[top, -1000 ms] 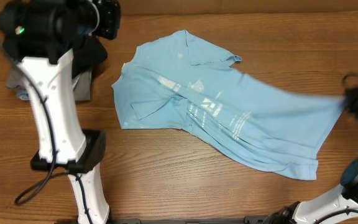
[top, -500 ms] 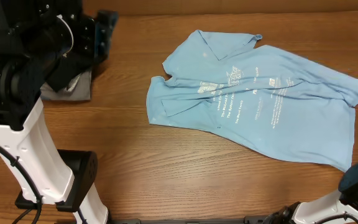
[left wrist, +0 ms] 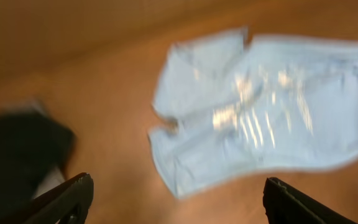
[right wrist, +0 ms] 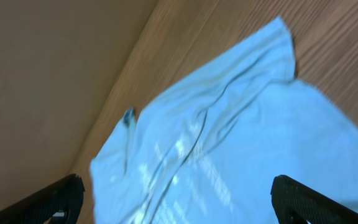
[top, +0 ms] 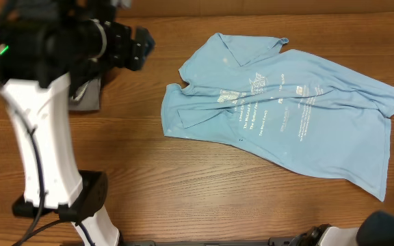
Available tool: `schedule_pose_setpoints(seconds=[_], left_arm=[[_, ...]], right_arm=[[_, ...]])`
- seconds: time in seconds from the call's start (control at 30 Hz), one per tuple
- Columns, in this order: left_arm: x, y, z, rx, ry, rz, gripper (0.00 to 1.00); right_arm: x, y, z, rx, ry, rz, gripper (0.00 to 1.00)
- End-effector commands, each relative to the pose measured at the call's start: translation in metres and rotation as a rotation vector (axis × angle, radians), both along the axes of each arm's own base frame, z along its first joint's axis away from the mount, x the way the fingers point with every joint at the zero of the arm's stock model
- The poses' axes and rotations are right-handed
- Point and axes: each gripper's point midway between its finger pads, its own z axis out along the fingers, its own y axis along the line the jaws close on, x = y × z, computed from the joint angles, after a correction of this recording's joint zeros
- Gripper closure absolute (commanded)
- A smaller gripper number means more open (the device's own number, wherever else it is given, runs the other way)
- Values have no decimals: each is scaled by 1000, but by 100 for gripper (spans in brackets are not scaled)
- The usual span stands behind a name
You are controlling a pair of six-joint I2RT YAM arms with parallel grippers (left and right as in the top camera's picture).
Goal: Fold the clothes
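Note:
The clothes, a light sky-blue T-shirt with white print, lie loosely spread and wrinkled on the right half of the wooden table, one sleeve folded over at the left. My left gripper hangs over the table's far left, apart from the shirt. In the left wrist view it stands open over bare wood, with the blurred shirt ahead of it. My right gripper is open above the shirt and holds nothing. It does not show in the overhead view.
A black garment lies on grey folded garments at the far left, partly under my left arm. The black garment also shows in the left wrist view. The right arm's base sits at the front right corner.
Both grippers have opened, and the right one has let go of the shirt. It has shifted right and settled flatter on the table. The right gripper has left the overhead view, and the left arm has swung.

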Motion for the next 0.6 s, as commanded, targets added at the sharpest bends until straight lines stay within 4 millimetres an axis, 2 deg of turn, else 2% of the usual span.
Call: schedule_pose_setpoints(seconds=[0.0,0.13,0.17,0.2,0.23,0.27,0.43,0.47,0.5,0.57], left_arm=[[2,-12,-67,29,226,-37,14],[-1,-32,-153,88,436,-109,24],[-1,-35,-170,105,462,-116,24],[1,-37,-193,140,493,-121,25],[0,-39,-230,190,548,-117,25],[-2,-39,-248,205,586,-108,26],[-22,-33,-317,239,785,-48,36],[-25,-32,-326,241,810,-35,35],[-29,-28,-344,245,857,-13,31],[-33,-27,-356,251,888,-2,30]], right_arm=[[-14,28,18,35,-44,70,0],[-32,42,6,96,35,71,0],[-35,43,4,98,48,80,0],[-37,46,0,94,65,102,0],[-41,47,-7,89,100,110,0],[-43,45,-13,91,122,102,0],[-46,46,-45,142,196,99,0],[-47,46,-53,154,211,100,0],[-47,47,-69,176,238,99,0],[-47,47,-85,192,259,102,0]])
